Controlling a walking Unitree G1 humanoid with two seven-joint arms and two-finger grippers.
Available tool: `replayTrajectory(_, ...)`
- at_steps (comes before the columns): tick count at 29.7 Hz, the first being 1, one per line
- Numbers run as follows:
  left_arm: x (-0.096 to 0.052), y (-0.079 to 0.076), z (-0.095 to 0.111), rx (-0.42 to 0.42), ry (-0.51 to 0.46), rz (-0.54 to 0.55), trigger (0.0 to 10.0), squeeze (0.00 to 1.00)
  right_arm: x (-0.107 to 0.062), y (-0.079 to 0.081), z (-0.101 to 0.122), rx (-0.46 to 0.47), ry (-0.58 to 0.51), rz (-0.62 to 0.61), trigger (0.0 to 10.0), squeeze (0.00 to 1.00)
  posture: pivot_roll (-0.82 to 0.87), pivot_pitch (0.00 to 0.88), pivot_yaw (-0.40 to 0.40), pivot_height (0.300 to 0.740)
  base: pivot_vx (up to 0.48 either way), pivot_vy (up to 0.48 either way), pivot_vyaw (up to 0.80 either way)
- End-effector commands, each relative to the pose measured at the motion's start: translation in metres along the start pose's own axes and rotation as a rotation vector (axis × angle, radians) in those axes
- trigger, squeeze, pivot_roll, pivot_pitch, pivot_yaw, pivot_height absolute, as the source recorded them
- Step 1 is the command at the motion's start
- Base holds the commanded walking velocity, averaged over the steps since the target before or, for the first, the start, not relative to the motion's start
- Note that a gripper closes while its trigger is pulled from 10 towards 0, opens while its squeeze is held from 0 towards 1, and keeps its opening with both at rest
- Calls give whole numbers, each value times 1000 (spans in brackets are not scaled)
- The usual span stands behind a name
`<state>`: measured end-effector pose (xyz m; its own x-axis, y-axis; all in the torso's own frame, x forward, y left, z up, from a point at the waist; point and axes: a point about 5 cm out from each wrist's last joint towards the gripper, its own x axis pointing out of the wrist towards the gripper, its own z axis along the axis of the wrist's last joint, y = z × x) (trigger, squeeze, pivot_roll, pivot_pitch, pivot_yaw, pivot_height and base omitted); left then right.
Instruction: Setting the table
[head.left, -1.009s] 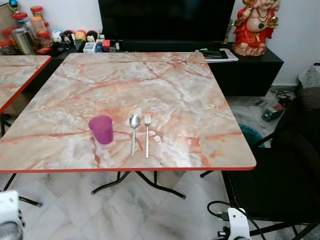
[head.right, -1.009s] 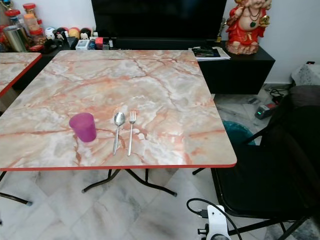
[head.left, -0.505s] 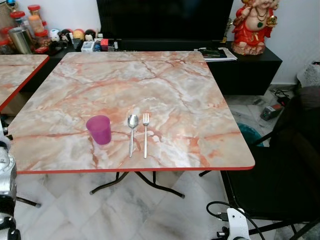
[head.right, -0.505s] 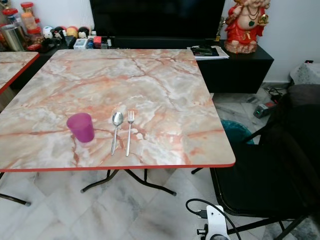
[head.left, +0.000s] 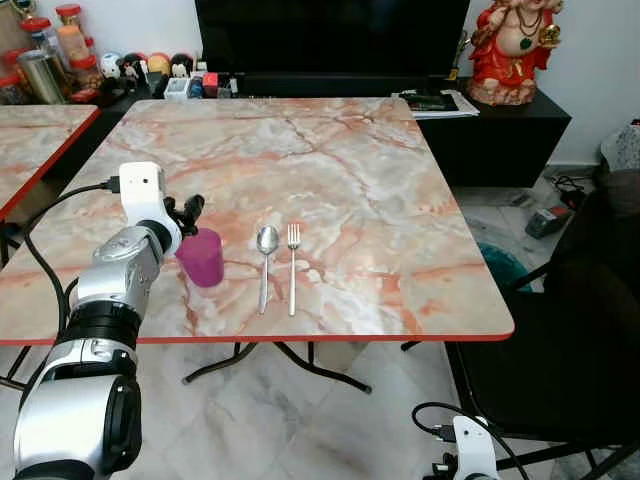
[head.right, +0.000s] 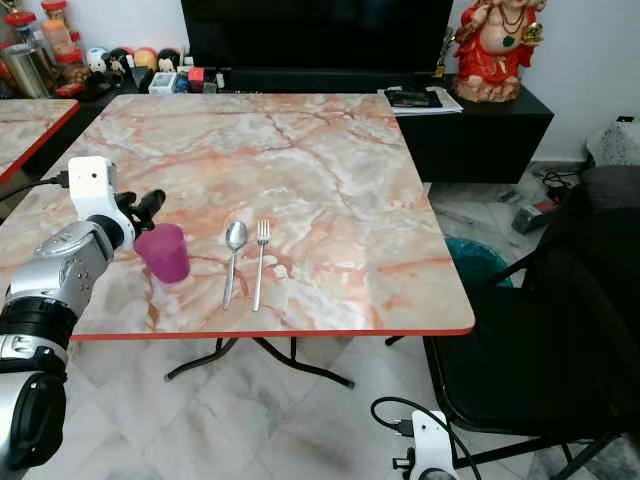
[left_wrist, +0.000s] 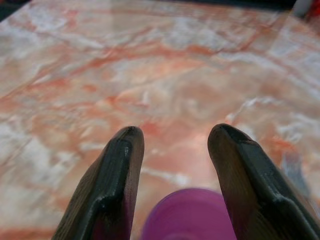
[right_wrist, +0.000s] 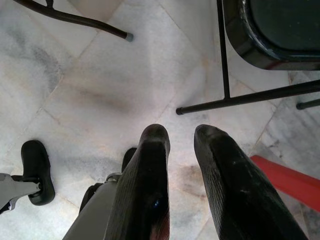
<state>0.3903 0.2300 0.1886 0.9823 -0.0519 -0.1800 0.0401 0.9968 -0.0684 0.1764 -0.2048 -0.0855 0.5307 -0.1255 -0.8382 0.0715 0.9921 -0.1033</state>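
A purple cup (head.left: 203, 258) stands upright near the front left of the marble table (head.left: 350, 170). Just right of it lie a spoon (head.left: 266, 262) and a fork (head.left: 293, 265), side by side and parallel. My left gripper (head.left: 188, 212) is raised over the table at the cup's upper left, level with its rim. In the left wrist view the left gripper (left_wrist: 172, 135) is open, and the cup's rim (left_wrist: 187, 215) sits low between the two black fingers without being clasped. My right gripper (right_wrist: 182, 132) hangs idle by the floor, its fingers apart and holding nothing.
A black chair (head.left: 560, 340) stands close to the table's right front corner. A second marble table (head.left: 30, 150) is at the left. Behind are a black TV cabinet (head.left: 490, 130), a red statue (head.left: 515, 50) and jars (head.left: 50, 50). Cables lie on the tiled floor.
My left arm has come up from the lower left and reached over the table to the purple cup. The cup, spoon and fork have stayed put.
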Motion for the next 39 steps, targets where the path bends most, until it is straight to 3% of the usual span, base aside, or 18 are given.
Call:
replayTrajectory(1,1,5,8,24,49,28,10000,0,0,0,1,16,-1,2,10000,0,70,0,-5,740,0,0,0)
replayTrajectory(4,1,11,11,50,78,66,10000,0,0,0,1,13,-1,4,10000,0,79,0,-8,740,0,0,0)
replayTrajectory(8,2,9,4,-9,111,53,10000,0,0,1,2,10,-2,6,10000,0,74,0,-8,740,0,0,0)
replayTrajectory(9,3,8,3,-35,113,44,10000,706,0,1,2,11,-2,6,10000,0,74,0,-8,740,0,0,0)
replayTrajectory(10,4,5,3,-74,113,40,10000,1000,0,1,2,12,-3,6,10000,0,74,0,-7,740,0,0,0)
replayTrajectory(14,7,0,3,-130,120,41,10000,1000,0,1,2,13,-4,6,10000,0,73,0,-9,740,0,0,0)
replayTrajectory(17,9,-2,3,-123,120,63,10000,1000,0,1,2,12,-3,7,10000,0,73,0,-9,740,0,0,0)
replayTrajectory(18,10,-2,3,-114,121,71,10000,169,0,1,2,12,-3,7,10000,0,73,0,-9,740,0,0,0)
replayTrajectory(19,11,-3,5,-95,116,86,10000,0,0,1,2,13,-2,7,10000,0,73,0,-9,740,0,0,0)
replayTrajectory(25,13,-6,7,-61,121,110,10000,0,0,1,2,13,-4,9,10000,0,73,0,-8,740,0,0,0)
replayTrajectory(32,13,-4,-6,-10,162,149,10000,0,0,2,2,17,-4,9,10000,0,71,0,-6,740,0,0,0)
replayTrajectory(39,12,-2,-20,-20,196,167,10000,0,0,2,2,17,-3,11,10000,0,67,0,0,740,0,0,0)
